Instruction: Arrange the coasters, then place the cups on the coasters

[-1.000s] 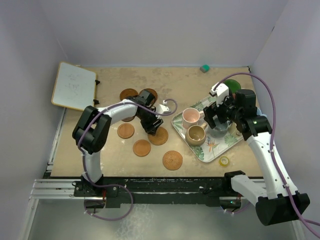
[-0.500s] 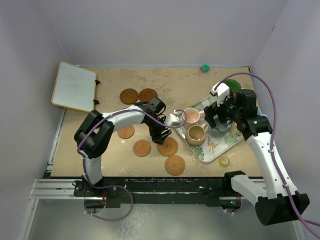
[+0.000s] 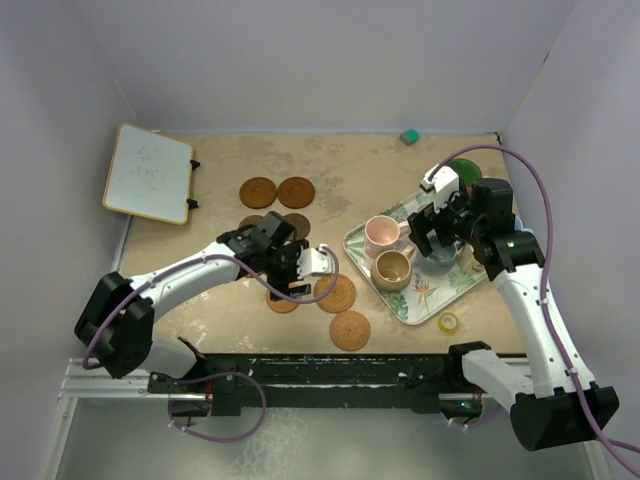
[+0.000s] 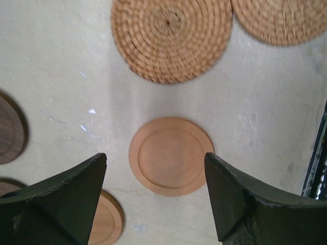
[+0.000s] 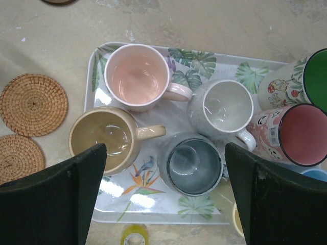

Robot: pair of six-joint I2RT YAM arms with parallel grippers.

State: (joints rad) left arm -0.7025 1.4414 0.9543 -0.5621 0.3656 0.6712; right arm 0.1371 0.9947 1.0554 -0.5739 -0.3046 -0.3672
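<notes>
My left gripper (image 3: 290, 277) hangs open over a smooth orange coaster (image 4: 171, 155), which lies on the table between the jaws (image 4: 155, 157), untouched. Two woven coasters (image 4: 171, 38) (image 4: 281, 20) lie beyond it. Other coasters (image 3: 258, 192) (image 3: 296, 192) (image 3: 296, 224) sit farther back. My right gripper (image 3: 435, 232) stands open above the tray (image 5: 97, 56), with nothing held, over the slate cup (image 5: 194, 163). The pink cup (image 5: 137, 76), tan cup (image 5: 102, 139) and grey cup (image 5: 225, 107) stand on the tray. The red cup (image 5: 304, 133) and green cup (image 5: 317, 76) are at its right.
A yellow tape roll (image 5: 134, 236) lies just off the tray's near edge. A whiteboard (image 3: 148, 172) rests at the back left and a small green block (image 3: 408, 136) by the back wall. Walls close in on three sides.
My left gripper carried a woven coaster right and nearer, let it go beside the tray, opened wider and drew back left over the smooth orange coaster. The right arm stayed still.
</notes>
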